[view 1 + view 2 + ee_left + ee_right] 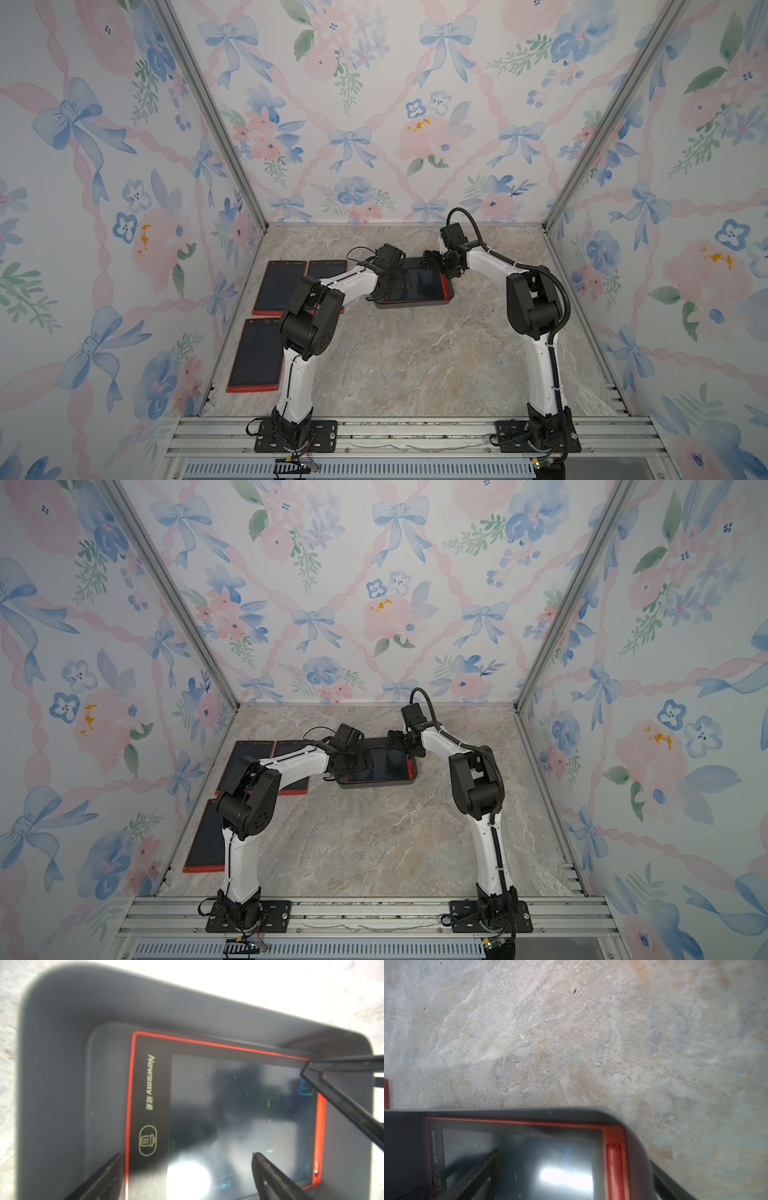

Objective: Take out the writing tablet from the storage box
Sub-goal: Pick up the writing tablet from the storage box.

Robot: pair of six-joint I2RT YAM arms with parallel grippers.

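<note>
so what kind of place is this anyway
Probably a robot test booth, not a home: a left arm and right arm bolted to an aluminium rail, with floral wallpaper panels in metal framing around a marble-look tabletop.

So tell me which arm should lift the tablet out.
Left, probably. The open left gripper straddles the logo end of the writing tablet, one finger over the gap inside the storage box wall. The right gripper, also open, seems to have one finger outside that wall, so closing might catch the box.
</note>
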